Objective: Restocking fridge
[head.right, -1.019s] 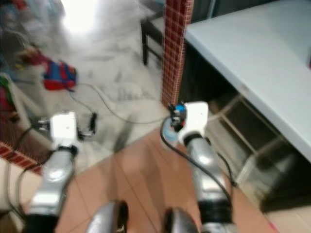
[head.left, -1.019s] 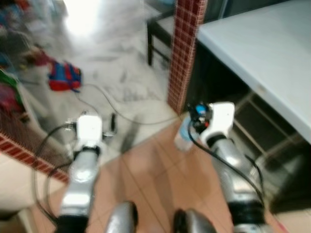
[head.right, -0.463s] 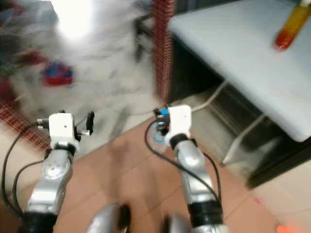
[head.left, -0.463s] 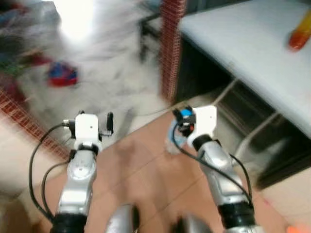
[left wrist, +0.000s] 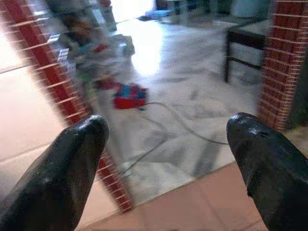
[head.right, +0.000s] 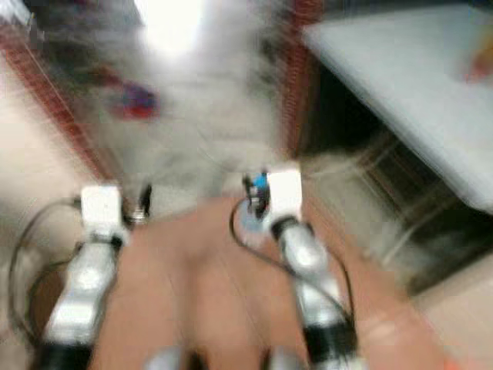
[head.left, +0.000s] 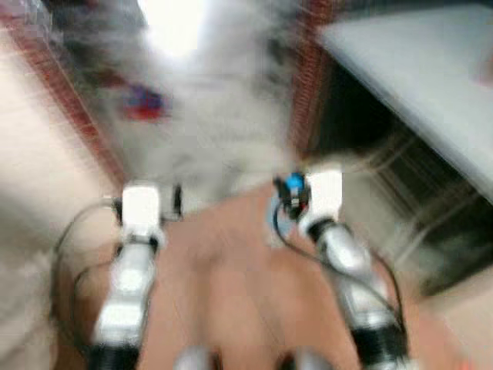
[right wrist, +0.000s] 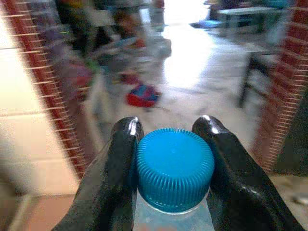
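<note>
Since half a second before, the head camera had swung: the brick pillar [head.left: 306,92] and the pale counter [head.left: 431,77] sat further right in the picture, a tiled wall with a red brick edge [head.left: 73,100] had come in on the left, and the orange bottle seen on the counter earlier was out of sight but for a smear at the edge. The blur had grown heavier. Both arms kept the same pose, raised forward over the terracotta floor [head.left: 231,285].

The right gripper [right wrist: 169,139] pinched a clear bottle [right wrist: 171,219] at its neck, one finger [right wrist: 122,159] on each side of the blue cap [right wrist: 174,168]; from the head this read as little more than a blue spot [head.left: 293,183] beside the white wrist. The left gripper [left wrist: 166,139] was spread wide with nothing between its fingers [left wrist: 72,159].

The wrist cameras gave what the smeared head views lost: a grey marble floor, a red and blue bag [left wrist: 130,95] with a cable [left wrist: 178,125] trailing from it, a dark table leg [left wrist: 227,57] and clutter along the wall.
</note>
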You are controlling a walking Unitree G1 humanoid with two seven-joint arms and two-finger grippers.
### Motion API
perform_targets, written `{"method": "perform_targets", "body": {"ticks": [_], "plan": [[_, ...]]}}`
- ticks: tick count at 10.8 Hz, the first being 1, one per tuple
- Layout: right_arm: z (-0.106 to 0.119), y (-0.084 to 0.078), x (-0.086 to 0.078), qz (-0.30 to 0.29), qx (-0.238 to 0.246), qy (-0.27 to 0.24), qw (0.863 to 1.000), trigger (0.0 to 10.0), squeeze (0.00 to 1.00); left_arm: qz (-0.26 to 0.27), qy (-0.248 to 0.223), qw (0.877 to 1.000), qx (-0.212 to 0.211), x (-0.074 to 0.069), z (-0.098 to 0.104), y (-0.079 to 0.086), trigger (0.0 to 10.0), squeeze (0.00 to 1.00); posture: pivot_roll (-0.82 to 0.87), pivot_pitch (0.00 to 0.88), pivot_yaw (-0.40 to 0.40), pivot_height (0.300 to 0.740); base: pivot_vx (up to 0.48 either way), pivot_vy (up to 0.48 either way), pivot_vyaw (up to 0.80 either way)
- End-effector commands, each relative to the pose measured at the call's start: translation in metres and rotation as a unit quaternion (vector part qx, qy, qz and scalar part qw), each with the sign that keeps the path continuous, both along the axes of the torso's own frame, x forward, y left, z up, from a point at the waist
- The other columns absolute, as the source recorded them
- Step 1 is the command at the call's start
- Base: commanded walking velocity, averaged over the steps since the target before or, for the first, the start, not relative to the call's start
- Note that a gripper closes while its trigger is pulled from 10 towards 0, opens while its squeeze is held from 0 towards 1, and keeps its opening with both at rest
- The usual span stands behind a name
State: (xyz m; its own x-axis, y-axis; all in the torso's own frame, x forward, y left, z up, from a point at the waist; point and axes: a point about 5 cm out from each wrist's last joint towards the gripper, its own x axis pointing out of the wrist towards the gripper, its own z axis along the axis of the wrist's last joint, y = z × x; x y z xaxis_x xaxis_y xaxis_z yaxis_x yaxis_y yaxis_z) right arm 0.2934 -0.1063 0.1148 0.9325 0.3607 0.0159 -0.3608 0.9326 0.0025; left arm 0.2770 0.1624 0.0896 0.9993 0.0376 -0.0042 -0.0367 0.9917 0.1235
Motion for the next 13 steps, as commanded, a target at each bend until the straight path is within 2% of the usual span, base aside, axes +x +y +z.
{"method": "perform_targets", "body": {"ticks": [1, 3, 4, 5, 6, 7, 8, 10, 12, 13], "plan": [[0.010, 0.000, 0.001, 0.004, 0.002, -0.023, 1.000, 10.0, 0.00, 0.009, -0.001, 1.000, 0.005, 0.000, 0.001, 0.004, 10.0, 0.00, 0.02, 0.097, 0.046, 0.740, 0.000, 0.000, 0.78], [0.010, -0.010, 0.002, -0.015, -0.012, -0.034, 0.999, 10.0, 0.00, 0.015, -0.001, 1.000, 0.009, -0.003, 0.001, 0.012, 10.0, 0.00, 0.04, 0.069, 0.023, 0.740, 0.000, 0.000, 0.78], [0.010, -0.018, 0.002, -0.028, -0.022, -0.037, 0.999, 10.0, 0.00, 0.006, 0.000, 1.000, 0.029, -0.008, 0.000, 0.018, 10.0, 0.00, 0.05, 0.045, 0.010, 0.740, 0.000, 0.000, 0.78], [0.007, -0.027, 0.002, -0.050, -0.022, -0.035, 0.998, 10.0, 0.00, 0.003, 0.009, 1.000, 0.010, -0.015, -0.004, 0.025, 10.0, 0.00, 0.06, 0.031, 0.005, 0.740, 0.000, 0.000, 0.78], [0.006, -0.035, 0.000, -0.066, -0.024, -0.036, 0.997, 10.0, 0.00, -0.024, 0.037, 0.999, -0.028, -0.026, -0.011, 0.025, 10.0, 0.00, 0.06, 0.013, 0.001, 0.740, 0.000, 0.000, 0.00], [0.003, -0.042, -0.001, -0.086, -0.029, -0.037, 0.995, 10.0, 0.00, -0.030, 0.043, 0.998, -0.017, -0.036, -0.014, 0.030, 10.0, 0.00, 0.07, 0.002, -0.004, 0.740, 0.000, 0.000, 0.00], [0.001, -0.048, -0.003, -0.103, -0.032, -0.037, 0.994, 10.0, 0.00, 0.001, 0.039, 0.999, -0.032, -0.042, -0.011, 0.040, 10.0, 0.00, 0.06, 0.000, -0.005, 0.740, 0.000, 0.000, 0.00], [0.000, -0.053, -0.005, -0.117, -0.041, -0.034, 0.992, 10.0, 0.00, 0.018, 0.018, 0.999, -0.036, -0.042, -0.006, 0.041, 10.0, 0.00, 0.06, 0.017, -0.005, 0.740, 0.000, 0.000, 0.00], [0.002, -0.053, -0.005, -0.119, -0.040, -0.038, 0.991, 10.0, 0.00, 0.012, 0.022, 0.999, -0.031, -0.040, -0.005, 0.035, 10.0, 0.00, 0.05, 0.028, 0.000, 0.740, 0.000, 0.000, 0.40], [0.002, -0.052, -0.005, -0.118, -0.035, -0.037, 0.992, 10.0, 0.00, 0.009, 0.023, 0.999, -0.032, -0.040, -0.004, 0.034, 10.0, 0.00, 0.05, 0.033, 0.004, 0.740, 0.000, 0.000, -0.43]]}}
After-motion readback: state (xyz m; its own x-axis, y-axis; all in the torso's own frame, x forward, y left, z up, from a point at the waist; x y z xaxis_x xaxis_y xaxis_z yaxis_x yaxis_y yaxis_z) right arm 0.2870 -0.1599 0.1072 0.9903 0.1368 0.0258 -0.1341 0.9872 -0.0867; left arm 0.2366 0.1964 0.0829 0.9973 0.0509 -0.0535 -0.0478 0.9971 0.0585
